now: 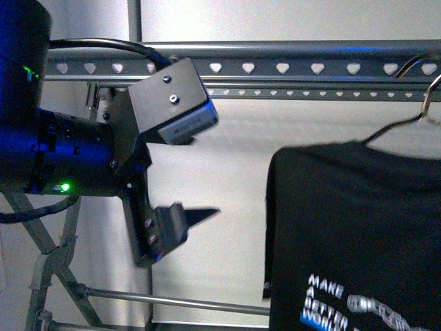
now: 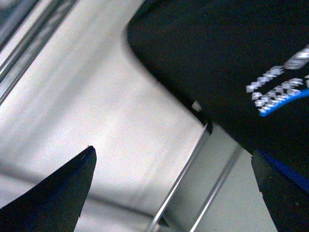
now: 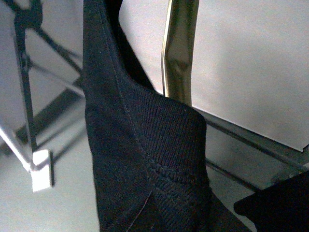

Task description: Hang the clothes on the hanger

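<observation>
front: t-shirt (image 1: 344, 227) hung on wire hanger (image 1: 403, 121), hook in front of rack (image 1: 275, 58) rail. right part cut off by frame. left gripper (image 1: 186, 219) off to the side, apart from shirt.
left wrist: fingers (image 2: 63, 188) spread wide, nothing between.
right wrist: close on collar ribbing beside metal bar (image 3: 179, 58). dark corner shape (image 3: 275, 208) maybe right gripper, grip impossible to tell.
hanging not done yet, hook still to go on rail.

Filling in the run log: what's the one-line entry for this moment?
left gripper: open, empty | T-shirt: on wire hanger | hanger hook: at rack rail | hanging: still under way
</observation>
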Robot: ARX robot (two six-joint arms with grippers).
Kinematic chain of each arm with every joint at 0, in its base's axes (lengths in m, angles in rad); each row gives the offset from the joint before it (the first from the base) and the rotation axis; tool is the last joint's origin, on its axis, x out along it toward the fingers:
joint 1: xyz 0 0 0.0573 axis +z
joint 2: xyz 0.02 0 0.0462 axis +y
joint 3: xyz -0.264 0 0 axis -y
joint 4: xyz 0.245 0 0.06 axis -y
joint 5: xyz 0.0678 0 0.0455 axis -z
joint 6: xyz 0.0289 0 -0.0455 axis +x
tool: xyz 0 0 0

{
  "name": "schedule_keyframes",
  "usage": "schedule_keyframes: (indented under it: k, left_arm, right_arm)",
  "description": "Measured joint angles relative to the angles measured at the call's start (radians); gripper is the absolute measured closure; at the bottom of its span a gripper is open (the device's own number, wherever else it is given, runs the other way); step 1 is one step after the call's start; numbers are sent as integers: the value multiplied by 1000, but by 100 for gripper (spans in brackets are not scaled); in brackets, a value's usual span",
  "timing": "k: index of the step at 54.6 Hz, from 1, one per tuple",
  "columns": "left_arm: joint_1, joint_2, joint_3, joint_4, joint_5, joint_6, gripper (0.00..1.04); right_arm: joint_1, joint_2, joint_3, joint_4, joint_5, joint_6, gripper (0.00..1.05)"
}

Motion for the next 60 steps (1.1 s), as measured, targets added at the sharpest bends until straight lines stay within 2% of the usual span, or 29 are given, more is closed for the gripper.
schedule_keyframes:
  k: [4,7,11,16,21,24,27,32,35,37,41,42,43,46,49,53,56,59,60]
  left_arm:
    - [11,-29,-52,151,-260,-329,6]
    - [27,-84,-66,156,-415,-613,6]
    - [39,-147,-88,169,-488,-811,7]
    - [27,-204,-114,135,-435,-929,7]
    - [-22,-289,-204,9,-530,-869,24]
    - [-23,-328,-282,13,-521,-824,33]
    - [-1,-395,-394,45,-494,-789,49]
    - [38,-463,-488,77,-468,-774,67]
    - [65,-511,-555,91,-447,-771,81]
    - [73,-528,-578,95,-438,-769,86]
    - [91,-569,-627,101,-419,-765,99]
    - [97,-586,-644,101,-411,-765,103]
    - [104,-602,-661,102,-405,-762,101]
    - [118,-633,-694,102,-392,-761,101]
    - [128,-660,-718,101,-381,-761,101]
    - [140,-700,-749,97,-369,-761,101]
    - [150,-734,-771,87,-358,-761,101]
    - [172,-772,-793,72,-328,-761,101]
    - [180,-778,-795,69,-313,-761,101]
  right_arm:
    - [-20,-2,58,-41,-8,83,101]
    - [-35,5,100,-64,-10,129,101]
    - [-41,35,156,-89,6,175,101]
    - [-37,85,228,-118,42,197,101]
    - [-16,153,307,-156,89,197,101]
    - [-5,183,325,-184,103,184,101]
    - [13,212,323,-215,173,122,101]
    - [34,201,266,-203,231,57,101]
    - [57,164,172,-92,295,-7,90]
    - [64,148,124,-25,329,-39,85]
    - [80,108,-1,208,418,-96,73]
    - [79,86,-50,316,432,-98,68]
    - [74,58,-95,417,438,-90,62]
    - [59,-24,-174,585,439,-42,52]
    - [49,-119,-236,673,436,15,43]
    - [42,-273,-330,716,388,114,31]
    - [54,-409,-418,696,370,195,22]
    - [116,-596,-490,439,438,219,33]
    - [130,-622,-504,405,456,221,34]
